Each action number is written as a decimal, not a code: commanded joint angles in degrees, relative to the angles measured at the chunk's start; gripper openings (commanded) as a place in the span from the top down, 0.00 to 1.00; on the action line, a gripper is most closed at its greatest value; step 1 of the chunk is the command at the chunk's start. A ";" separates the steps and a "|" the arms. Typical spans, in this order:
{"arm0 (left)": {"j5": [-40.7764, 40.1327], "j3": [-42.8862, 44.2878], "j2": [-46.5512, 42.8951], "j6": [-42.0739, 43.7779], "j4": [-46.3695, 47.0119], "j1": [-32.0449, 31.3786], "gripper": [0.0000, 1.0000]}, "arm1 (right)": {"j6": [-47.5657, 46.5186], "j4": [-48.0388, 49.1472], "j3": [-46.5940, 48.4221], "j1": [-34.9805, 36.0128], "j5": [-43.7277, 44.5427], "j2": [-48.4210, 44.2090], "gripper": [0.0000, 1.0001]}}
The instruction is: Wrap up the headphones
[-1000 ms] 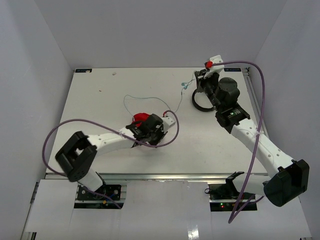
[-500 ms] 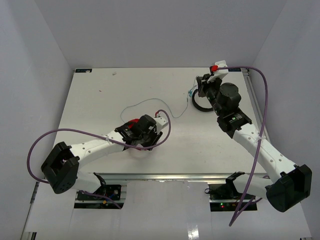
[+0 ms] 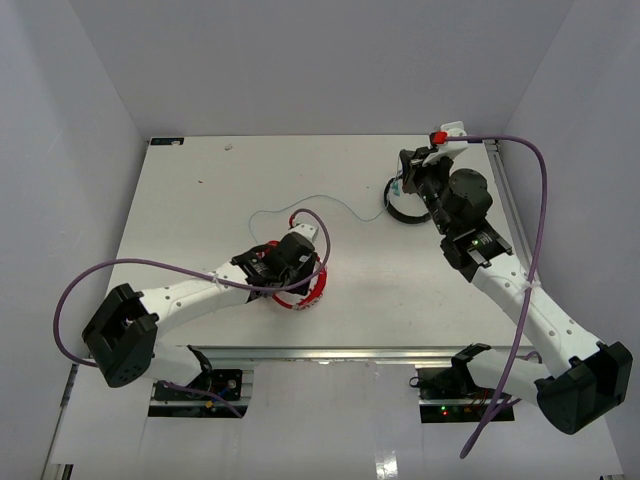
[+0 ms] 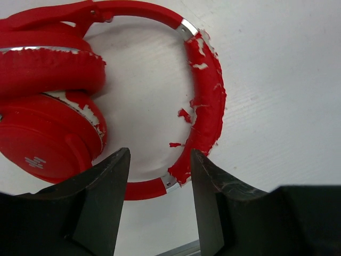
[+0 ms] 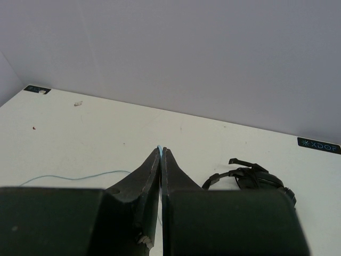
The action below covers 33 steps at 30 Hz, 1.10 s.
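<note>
Two grippers are what we see. The left gripper [image 4: 159,156] hangs open just over the red headphones [image 4: 49,124], which lie flat on the table [image 3: 200,190] near the front. The right gripper [image 5: 161,152] pinches their thin blue cable [image 5: 74,177] tight at the back, beside the black headphones [image 5: 250,176].

In your top view, the headphones [image 3: 312,292] lie on the table [image 3: 200,190] just below centre, directly under the left gripper [image 3: 292,268]. Their cable [image 3: 330,200] runs from there up and to the right, ending at the right gripper [image 3: 402,185] in the upper right. A second headset [image 3: 398,211] lies just below that gripper. In your left wrist view, the earcups [image 4: 48,101] sit one above the other at the left, and the band [image 4: 205,101] arcs across the top and down the right. In your right wrist view, the cable leads off to the lower left, with the second headset to the right of the fingertips.
</note>
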 commanded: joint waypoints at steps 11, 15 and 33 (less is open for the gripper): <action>-15.54 8.95 4.40 -49.10 -8.75 -3.33 0.45 | -0.46 3.34 -2.15 -0.22 2.10 0.74 0.92; -19.03 15.30 7.71 -66.85 -27.67 -5.19 0.46 | -1.08 3.28 -2.74 -0.23 3.35 0.22 0.92; -15.28 3.66 8.10 -86.62 -33.00 -7.13 0.50 | -2.49 3.43 -3.89 -0.18 2.87 0.03 0.92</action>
